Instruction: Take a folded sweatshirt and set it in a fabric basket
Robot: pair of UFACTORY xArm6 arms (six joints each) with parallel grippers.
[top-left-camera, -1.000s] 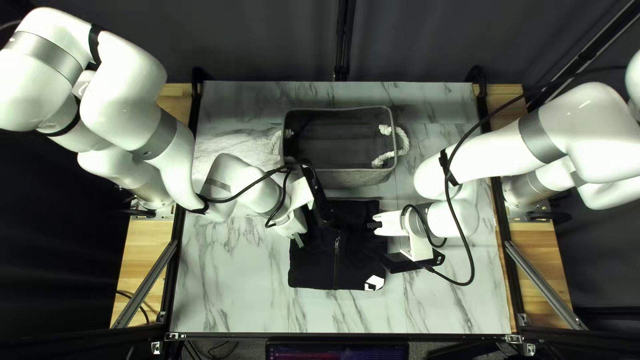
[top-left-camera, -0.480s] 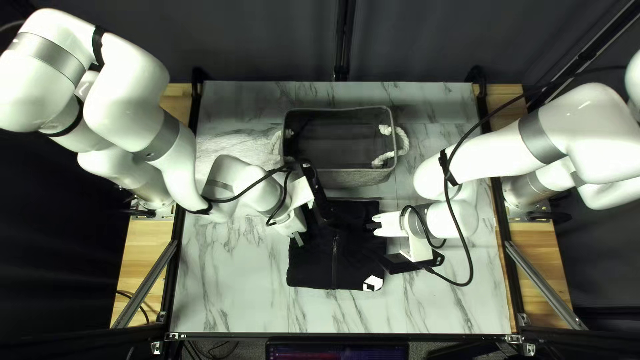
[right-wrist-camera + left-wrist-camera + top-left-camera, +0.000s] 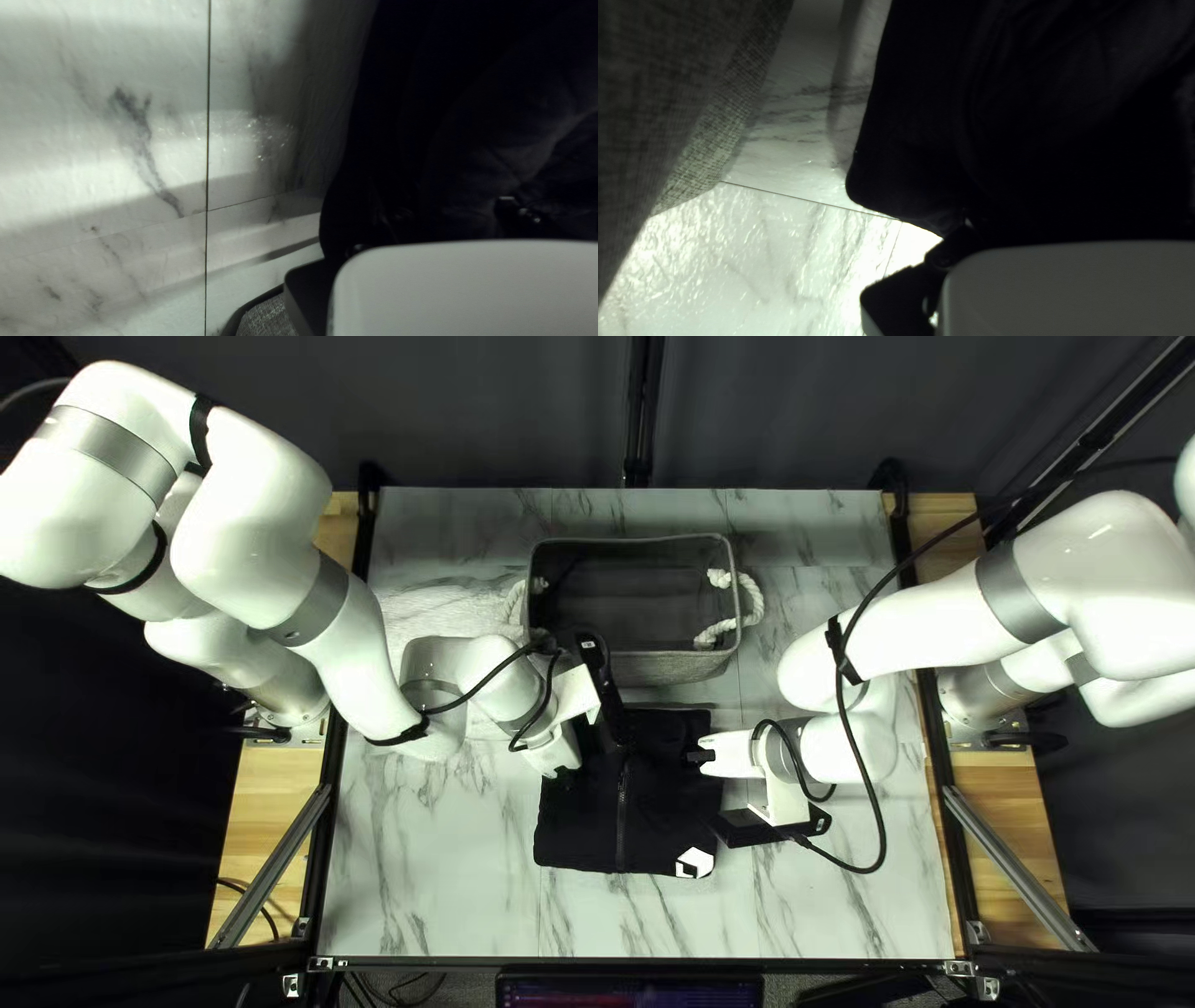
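In the top left view, my left gripper (image 3: 557,759) is at the left side of the folded black sweatshirt (image 3: 660,815), and my right gripper (image 3: 706,757) is at its right side. The grey fabric basket (image 3: 666,667) stands just beyond the sweatshirt. Dark cloth of the sweatshirt (image 3: 921,137) lies against my left gripper (image 3: 903,298) in the left wrist view. The right wrist view has the sweatshirt (image 3: 511,143) bulging up beside my right gripper (image 3: 308,298). Dark cloth and the pale mount hide how each gripper closes.
White rope handles (image 3: 751,604) stick out at the basket's ends. The basket's woven side (image 3: 716,124) is close beside my left gripper. Marble-patterned table (image 3: 436,871) surrounds the sweatshirt, and loose cables (image 3: 878,803) hang from my right arm.
My left arm has shifted rightward over the sweatshirt, and its gripper is closer in against the cloth. The sweatshirt has slid slightly left. My right arm has barely moved.
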